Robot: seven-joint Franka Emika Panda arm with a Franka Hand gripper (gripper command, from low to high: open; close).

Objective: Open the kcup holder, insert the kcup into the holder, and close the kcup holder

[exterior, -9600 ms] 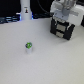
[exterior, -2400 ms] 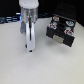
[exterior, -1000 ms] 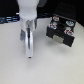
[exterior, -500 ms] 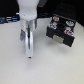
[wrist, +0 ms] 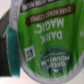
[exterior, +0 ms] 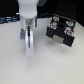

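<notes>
I'm seeing the gripper (exterior: 27,50) reaching down to the table; its jaws are closing around the kcup (wrist: 47,37), whose green lid is filling the wrist view. The kcup holder (exterior: 61,31) is sitting open at the exterior view's right. I'm worrying a shallow pinch lets it slip.

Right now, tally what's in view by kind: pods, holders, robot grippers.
Green-lidded white plastic kcup: 1, seen only in the wrist view
Black boxy kcup holder: 1, its drawer pulled open
White robot gripper: 1, whether the jaws are open or shut cannot be told
Other pods: 4, sitting in the open holder
Total: 7
</notes>
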